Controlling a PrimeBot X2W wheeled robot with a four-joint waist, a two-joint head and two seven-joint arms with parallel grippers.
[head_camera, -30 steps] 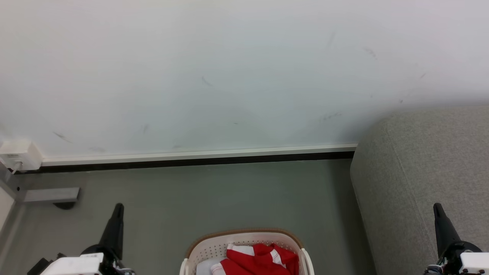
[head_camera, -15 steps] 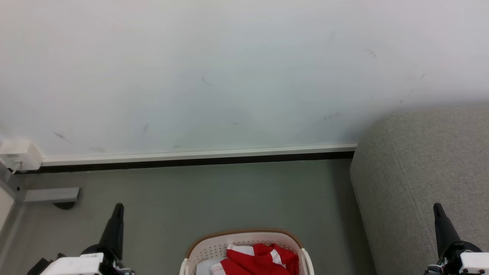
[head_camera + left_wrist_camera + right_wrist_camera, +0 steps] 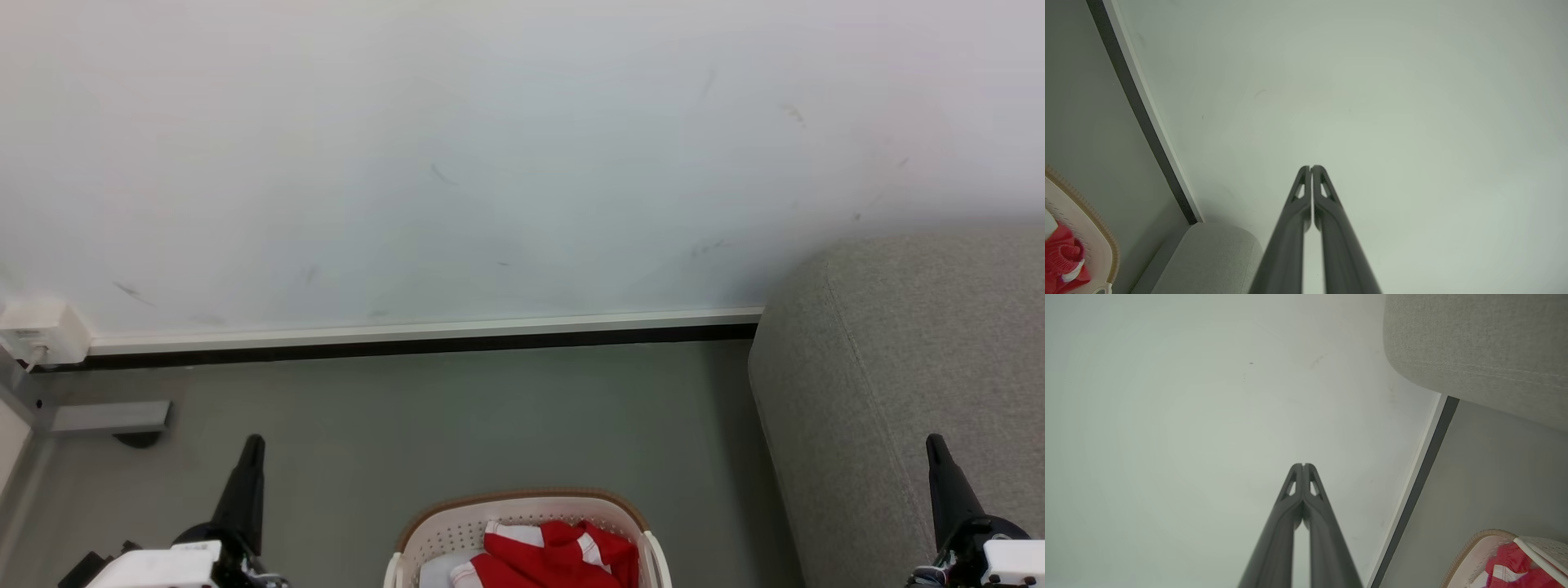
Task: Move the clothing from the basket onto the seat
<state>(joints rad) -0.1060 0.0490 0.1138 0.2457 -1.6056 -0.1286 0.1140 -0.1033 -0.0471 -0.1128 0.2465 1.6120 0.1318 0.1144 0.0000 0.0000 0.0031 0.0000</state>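
Left hand (image 3: 254, 446) and right hand (image 3: 936, 446): both pinched closed, empty, low on either side of the basket (image 3: 522, 499), not touching it. Clothing (image 3: 563, 557) lies bunched inside the basket, which is on the floor (image 3: 490, 416) beside the seat (image 3: 922, 343). No garment on the visible part of the seat. Looks unstarted: reach, grab and transfer all remain. Wall (image 3: 490, 163) behind.

Left hand (image 3: 254, 445), right hand (image 3: 934, 445): black tapered fingers (image 3: 1290, 228), white wrist housings (image 3: 155, 567).

Bright, even light (diffuse), soft shadows
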